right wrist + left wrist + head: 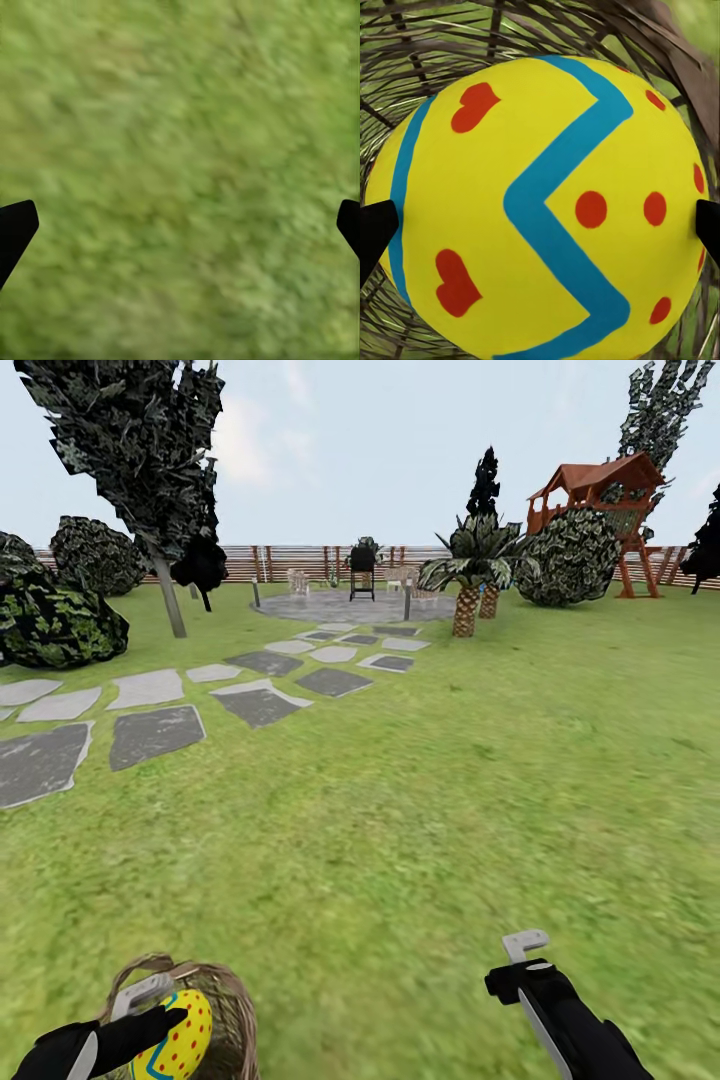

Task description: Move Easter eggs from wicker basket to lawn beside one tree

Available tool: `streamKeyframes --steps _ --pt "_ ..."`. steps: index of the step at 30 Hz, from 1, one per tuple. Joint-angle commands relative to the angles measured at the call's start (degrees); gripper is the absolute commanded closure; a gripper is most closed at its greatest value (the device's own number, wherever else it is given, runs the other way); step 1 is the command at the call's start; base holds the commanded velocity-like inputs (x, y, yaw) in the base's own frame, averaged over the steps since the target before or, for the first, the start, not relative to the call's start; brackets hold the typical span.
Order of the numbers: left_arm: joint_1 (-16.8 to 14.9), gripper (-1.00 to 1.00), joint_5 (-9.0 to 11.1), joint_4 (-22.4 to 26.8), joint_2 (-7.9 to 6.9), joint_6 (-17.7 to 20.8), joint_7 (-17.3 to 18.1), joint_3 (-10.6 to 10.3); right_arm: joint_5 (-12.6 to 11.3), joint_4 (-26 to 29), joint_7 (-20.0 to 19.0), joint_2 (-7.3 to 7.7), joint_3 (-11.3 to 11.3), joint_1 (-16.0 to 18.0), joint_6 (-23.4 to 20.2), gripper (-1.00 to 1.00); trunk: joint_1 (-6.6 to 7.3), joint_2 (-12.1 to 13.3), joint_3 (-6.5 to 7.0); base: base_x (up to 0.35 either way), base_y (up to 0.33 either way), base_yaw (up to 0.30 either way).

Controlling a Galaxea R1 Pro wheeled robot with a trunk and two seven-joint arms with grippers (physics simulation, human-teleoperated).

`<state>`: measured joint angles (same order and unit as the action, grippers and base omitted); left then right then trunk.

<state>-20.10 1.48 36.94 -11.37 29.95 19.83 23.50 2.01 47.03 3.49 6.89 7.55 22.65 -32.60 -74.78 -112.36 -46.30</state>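
The left gripper (540, 217) has its fingers spread wide around an Easter egg (544, 206), a tip at each side of it; whether they press it I cannot tell. The egg sits in the wicker basket (235, 1015) at the near left of the lawn (420, 810). Judged step: taking an egg out. Next: close firmly, lift clear of the rim. The right gripper (180, 221) hangs open and empty over grass.
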Motion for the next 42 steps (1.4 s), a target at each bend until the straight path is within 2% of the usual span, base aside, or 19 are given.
streamKeyframes --steps 1,25,42 --pt "0.0 1.0 0.2 0.1 0.03 0.5 0.2 0.2 0.2 0.1 0.2 0.08 0.3 0.0 -0.4 -1.0 0.23 0.4 0.13 0.0 0.0 0.0" --pt "0.0 1.0 0.2 0.1 0.03 0.5 0.2 0.2 0.2 0.1 0.2 0.14 0.2 0.0 -0.3 -1.0 5.5 10.0 4.44 0.0 0.0 -0.002" --pt "0.0 1.0 0.3 0.1 0.03 0.5 0.2 0.2 0.2 0.1 0.2 0.14 0.4 0.0 -0.3 -1.0 9.24 16.8 7.49 0.0 0.0 -0.277"
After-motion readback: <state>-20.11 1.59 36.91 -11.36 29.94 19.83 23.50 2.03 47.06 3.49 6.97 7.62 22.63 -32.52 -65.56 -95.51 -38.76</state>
